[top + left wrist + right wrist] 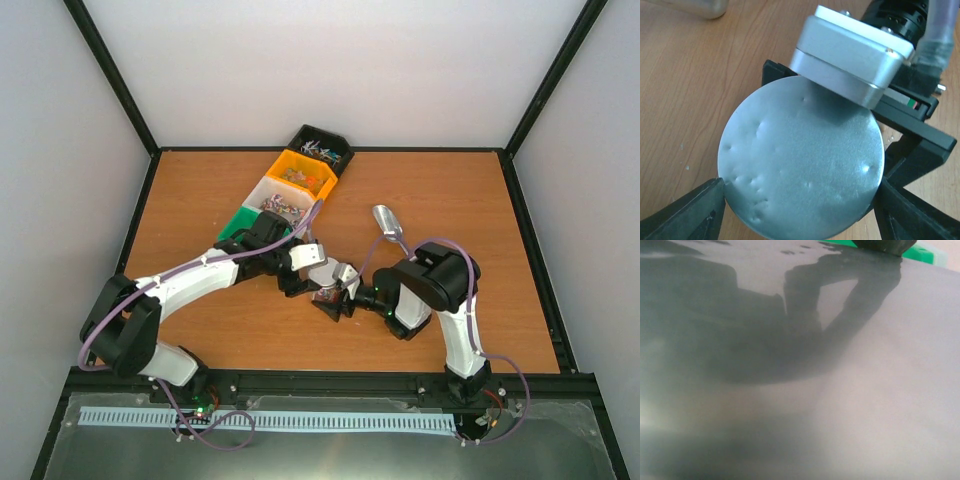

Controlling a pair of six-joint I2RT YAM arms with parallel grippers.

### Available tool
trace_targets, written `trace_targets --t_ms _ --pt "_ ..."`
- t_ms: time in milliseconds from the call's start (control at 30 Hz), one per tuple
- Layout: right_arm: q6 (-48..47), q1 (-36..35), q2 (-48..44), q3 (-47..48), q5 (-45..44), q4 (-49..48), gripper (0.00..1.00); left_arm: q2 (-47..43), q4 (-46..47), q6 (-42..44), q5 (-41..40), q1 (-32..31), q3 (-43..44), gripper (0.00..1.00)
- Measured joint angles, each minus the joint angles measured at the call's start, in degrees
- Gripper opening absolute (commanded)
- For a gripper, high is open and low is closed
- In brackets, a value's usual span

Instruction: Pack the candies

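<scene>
Candies [318, 150] lie as small mixed-colour wrapped sweets in the black, orange [300, 178] and white [280, 207] bins at the back. The two grippers meet mid-table at the clear jar [328, 293]. In the left wrist view its round, dented silver lid [800, 165] fills the middle, and my left gripper [800, 212] is shut on the lid's rim, one finger on each side. My right gripper [343, 296] is at the jar from the other side, its black jaws open. The right wrist view is a close grey blur, with no fingers showing.
A metal scoop [388, 222] lies on the wooden table [450, 200] just behind the right arm. The green bin [238, 222] ends the bin row beside the left arm, and its corner shows in the right wrist view [926, 253]. Black frame posts edge the table.
</scene>
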State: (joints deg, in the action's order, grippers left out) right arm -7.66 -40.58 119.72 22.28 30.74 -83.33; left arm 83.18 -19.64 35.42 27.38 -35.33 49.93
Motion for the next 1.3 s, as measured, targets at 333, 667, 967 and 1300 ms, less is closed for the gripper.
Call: trace_targets --t_ms 333,667,967,1300 --pt "0.5 -2.03 0.02 0.11 -5.27 -0.35 0.84 -2.12 1.6 -3.82 -0.57 -0.15 -2.21 0.9" --pt "-1.53 -2.93 1.09 -0.31 -2.69 -2.1 0.75 -1.55 0.59 -5.14 0.11 -0.31 -2.73 1.0" --pt "-1.53 -2.95 1.09 -0.35 -1.6 -2.27 0.74 -1.16 1.9 -7.58 2.93 -0.31 -2.71 1.0" --pt "-1.55 -2.97 1.31 -0.35 -1.57 -2.4 0.64 0.79 3.13 -8.85 4.85 -0.35 -2.49 0.87"
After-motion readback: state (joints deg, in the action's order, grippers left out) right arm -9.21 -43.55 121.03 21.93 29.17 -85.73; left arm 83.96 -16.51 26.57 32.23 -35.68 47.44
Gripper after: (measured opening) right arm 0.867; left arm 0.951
